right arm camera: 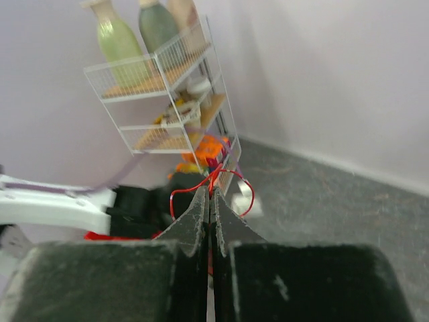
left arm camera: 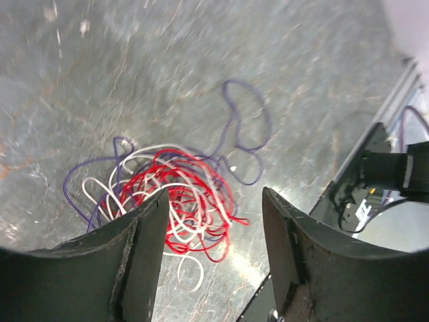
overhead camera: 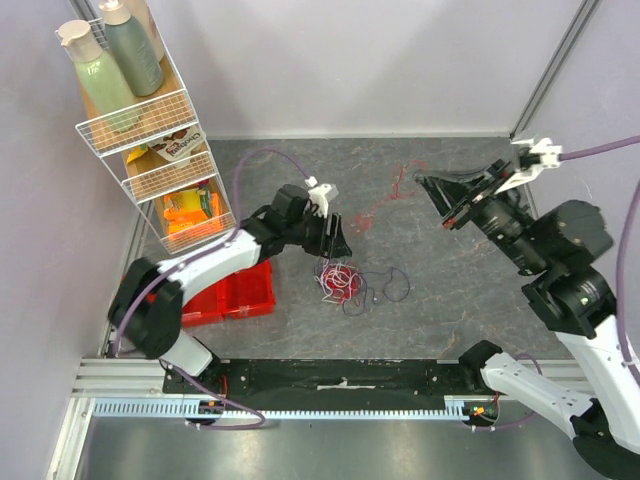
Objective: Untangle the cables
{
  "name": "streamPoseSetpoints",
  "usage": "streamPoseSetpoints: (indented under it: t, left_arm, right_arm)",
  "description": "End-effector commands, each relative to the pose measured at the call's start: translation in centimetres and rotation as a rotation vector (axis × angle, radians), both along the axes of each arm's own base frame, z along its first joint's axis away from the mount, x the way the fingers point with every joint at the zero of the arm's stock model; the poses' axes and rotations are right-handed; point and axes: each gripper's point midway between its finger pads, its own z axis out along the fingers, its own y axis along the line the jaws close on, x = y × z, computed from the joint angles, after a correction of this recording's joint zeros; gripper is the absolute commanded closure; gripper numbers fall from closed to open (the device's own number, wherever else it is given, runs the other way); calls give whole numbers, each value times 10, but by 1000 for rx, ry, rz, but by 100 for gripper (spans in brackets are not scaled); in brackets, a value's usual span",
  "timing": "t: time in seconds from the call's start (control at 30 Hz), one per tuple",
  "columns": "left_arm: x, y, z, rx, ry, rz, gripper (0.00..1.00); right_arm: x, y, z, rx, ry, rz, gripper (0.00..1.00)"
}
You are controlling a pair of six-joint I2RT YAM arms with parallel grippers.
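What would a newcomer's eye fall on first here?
A bright knot of red, white and purple cables lies on the table, beneath the left gripper, whose jaws are open. The right gripper, raised at the right, has its jaws shut on a red cable loop.

A robotics lab cell: plain lilac walls box in a grey stone-patterned surface, aluminium rails edge its near side beside two bolted robot arms, and a white wire rack holds bottles.
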Motion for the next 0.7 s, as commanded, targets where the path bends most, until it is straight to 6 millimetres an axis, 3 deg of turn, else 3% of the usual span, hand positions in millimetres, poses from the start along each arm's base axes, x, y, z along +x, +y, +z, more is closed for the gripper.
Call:
streamPoseSetpoints:
  t: [0.0,0.1,0.23,0.27,0.33,0.67]
  left_arm:
    - [0,10,86,-143,-344,-34,35]
    - [-13,28,129,-213,-522,-13,31]
    - [-48,37,180,-391,-723,-95,15]
    - [-58,35,188,-441,-753,-132,9]
    - [-71,33,200,-531,-773,-168,7]
    - [-98,19,203,-667,-718,-309,4]
  right_arm:
    - [7,15,-69,-102,119,47,100]
    - [-1,27,-100,-137,154,133,100]
    - [-9,42,-132,-181,196,237,100]
    - [-9,46,-137,-178,206,259,100]
    - [-11,54,-145,-162,231,307,100]
    - [-21,78,-166,-94,279,450,100]
